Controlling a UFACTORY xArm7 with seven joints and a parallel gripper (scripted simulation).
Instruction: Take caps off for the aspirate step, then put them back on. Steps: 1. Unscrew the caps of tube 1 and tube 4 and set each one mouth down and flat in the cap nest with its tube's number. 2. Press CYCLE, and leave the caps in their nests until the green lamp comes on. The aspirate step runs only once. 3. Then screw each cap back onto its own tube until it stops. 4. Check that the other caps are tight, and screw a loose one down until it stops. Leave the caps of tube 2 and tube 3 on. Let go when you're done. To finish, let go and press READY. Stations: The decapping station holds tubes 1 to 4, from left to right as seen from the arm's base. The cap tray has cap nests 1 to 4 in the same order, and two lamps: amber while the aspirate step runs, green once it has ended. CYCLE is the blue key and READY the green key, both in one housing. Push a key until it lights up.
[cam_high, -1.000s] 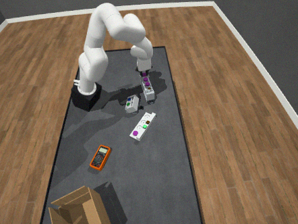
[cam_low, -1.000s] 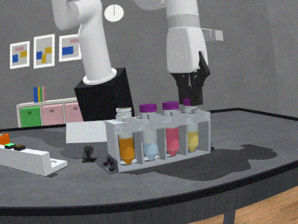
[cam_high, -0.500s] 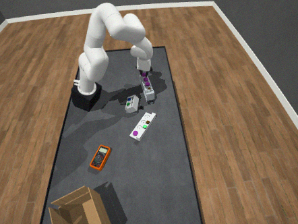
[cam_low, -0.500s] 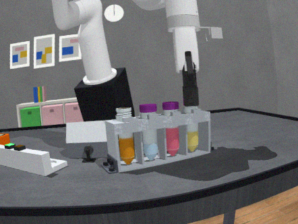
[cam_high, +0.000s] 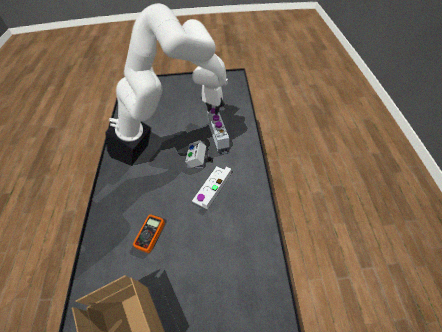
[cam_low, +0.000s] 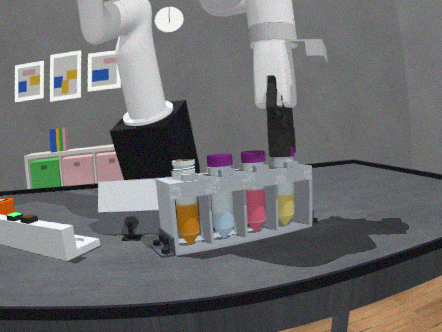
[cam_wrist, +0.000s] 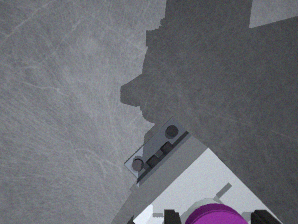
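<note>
The decapping station (cam_high: 220, 136) (cam_low: 169, 200) holds four tubes. My gripper (cam_high: 213, 107) (cam_low: 280, 152) (cam_wrist: 215, 218) stands upright over the yellow tube 1 (cam_low: 285, 205), the rightmost one in the exterior view. Its fingers sit on either side of that tube's purple cap (cam_wrist: 215, 215) (cam_low: 292, 150) and are slightly loosened. The pink tube (cam_low: 255, 207) and the pale blue tube (cam_low: 223, 215) wear purple caps. The orange tube 4 (cam_low: 187, 215) is uncapped, with bare threads. One purple cap (cam_high: 200, 197) sits in an end nest of the cap tray (cam_high: 223, 174) (cam_low: 40, 235). The tray's green lamp (cam_high: 214, 187) (cam_low: 14, 216) is lit.
The key housing (cam_high: 196, 154) with the blue and green keys stands between the arm's base and the tray. An orange multimeter (cam_high: 149, 232) lies nearer the front. An open cardboard box (cam_high: 115, 305) stands at the mat's front corner.
</note>
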